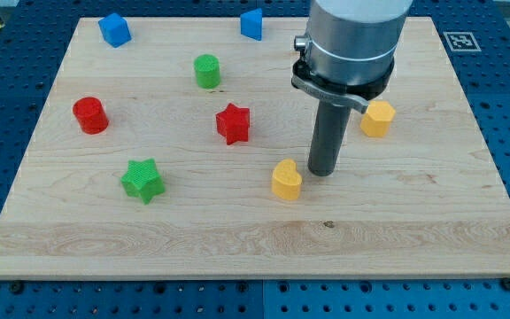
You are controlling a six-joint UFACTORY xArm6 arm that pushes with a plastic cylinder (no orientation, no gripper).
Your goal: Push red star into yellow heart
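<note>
Resting on the board (264, 239), my tip (322, 171) is standing just to the view's right of the yellow heart (286, 181), slightly above it, with a thin gap showing between them. No gripper is fitted: the arm is ending in a plain dark rod, so nothing is being held. The red star (233, 123) is lying up and to the view's left of the heart, apart from it, with bare wood between the two. My tip is sitting on the far side of the heart from the star, well clear of the star. A yellow block (378, 118), its shape hard to make out, is lying to the view's right of the rod, partly tucked behind the arm's grey housing. A green star (142, 180) is lying toward the view's lower left, and a red cylinder (89, 115) is sitting above it near the left edge. A green cylinder (206, 71) is standing above the red star. Two blue blocks are lying near the view's top: a blue cube (113, 28) at left and a blue block (251, 24) near centre.
</note>
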